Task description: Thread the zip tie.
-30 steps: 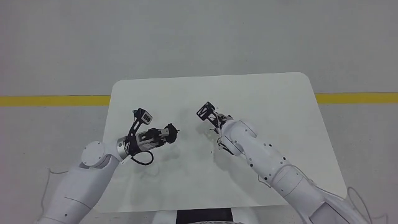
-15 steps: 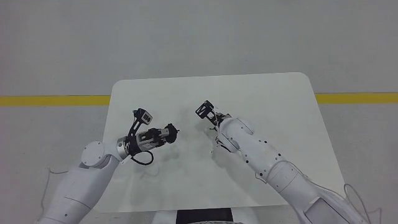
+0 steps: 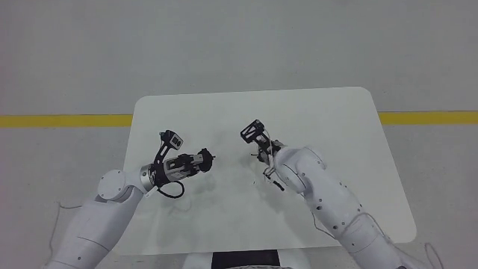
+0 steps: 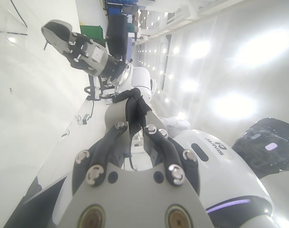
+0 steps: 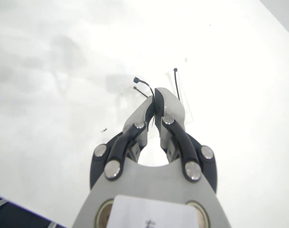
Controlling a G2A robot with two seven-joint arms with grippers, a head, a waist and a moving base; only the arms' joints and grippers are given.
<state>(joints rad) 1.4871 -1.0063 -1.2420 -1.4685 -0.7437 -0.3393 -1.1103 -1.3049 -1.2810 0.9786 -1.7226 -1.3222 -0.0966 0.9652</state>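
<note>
Holding the zip tie [image 5: 136, 80] is your right gripper [image 5: 154, 95], fingers pinched on the strap with the head end curling out beyond the tips, over the table [image 3: 336, 119]. Your left gripper [image 3: 209, 159], pressed together, points at it from well apart, so the closing move likely runs straight between the two tips.

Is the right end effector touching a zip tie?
Touching. In the right wrist view, the right end effector is shut on a zip tie, whose head sticks out past the tips.
</note>
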